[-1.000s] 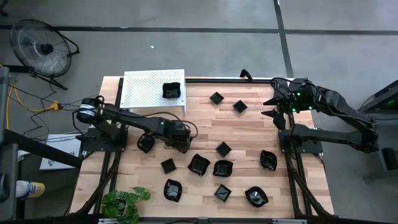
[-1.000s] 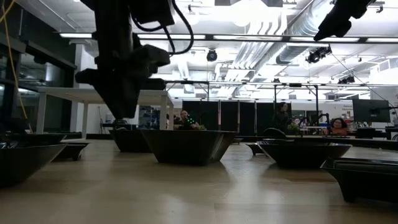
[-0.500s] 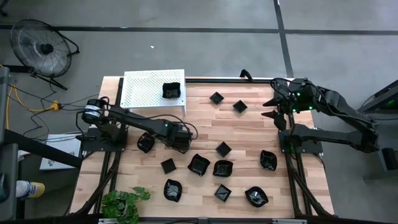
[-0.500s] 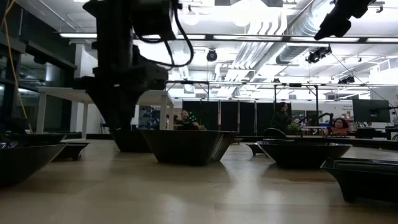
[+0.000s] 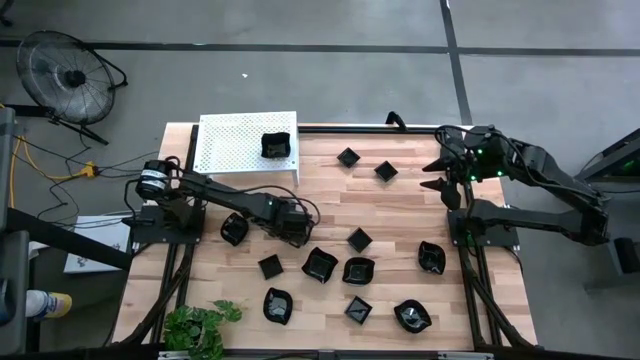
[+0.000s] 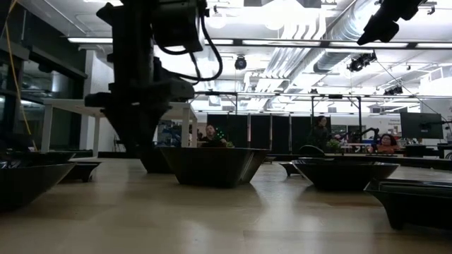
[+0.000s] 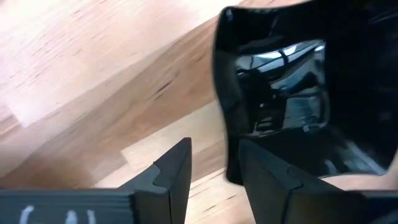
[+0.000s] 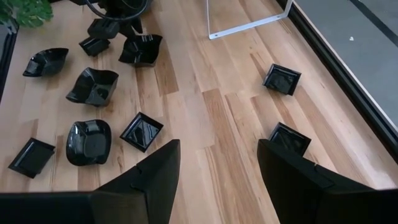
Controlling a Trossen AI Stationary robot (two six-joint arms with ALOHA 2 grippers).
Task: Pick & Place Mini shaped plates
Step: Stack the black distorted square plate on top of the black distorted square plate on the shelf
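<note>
Wooden table [image 5: 330, 200] holds scattered plates [image 5: 359, 271]. Left gripper [image 5: 292, 232] has crept downward, jaws apart beside a half-cropped plate [image 7: 280, 112]. Right gripper [image 5: 437, 172] waits at 2 o'clock, jaws apart.

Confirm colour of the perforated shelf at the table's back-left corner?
White, with a grid of small holes; the shelf shows best in the high view.

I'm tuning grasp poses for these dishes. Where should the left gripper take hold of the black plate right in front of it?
Grip the plate's raised rim at the edge nearest the left gripper, coming down from above, one of the fingers inside and one outside. The upturned wall gives a thin lip to pinch.
</note>
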